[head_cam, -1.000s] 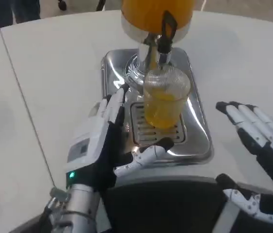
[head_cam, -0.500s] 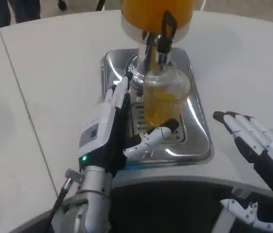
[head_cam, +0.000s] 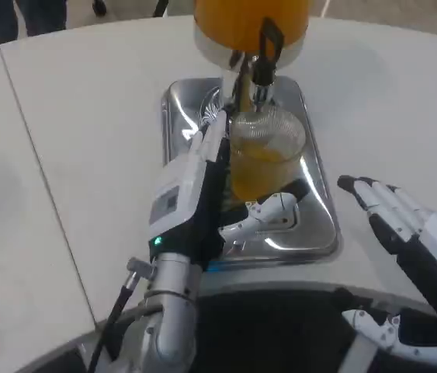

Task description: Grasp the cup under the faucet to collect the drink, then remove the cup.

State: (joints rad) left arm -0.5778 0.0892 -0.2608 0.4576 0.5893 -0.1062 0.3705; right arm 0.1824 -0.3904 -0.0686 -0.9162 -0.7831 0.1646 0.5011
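Your cup [head_cam: 265, 155] stands on the chrome drip tray [head_cam: 311, 225] directly under the faucet [head_cam: 261, 74] of the orange drink dispenser [head_cam: 251, 23], already well filled with juice. Your left hand [head_cam: 202, 194] is at its left side, fingers spread around it, thumb reaching across the front, but I cannot tell whether it truly grips yet. Your right hand [head_cam: 408, 233] hovers spread over the tabletop [head_cam: 86, 116], holding nothing. Lift before the hold is firm and the cup could slip or tip (it is heavy with liquid). Pull it straight up and the rim may strike the faucet, spilling juice onto the tray.
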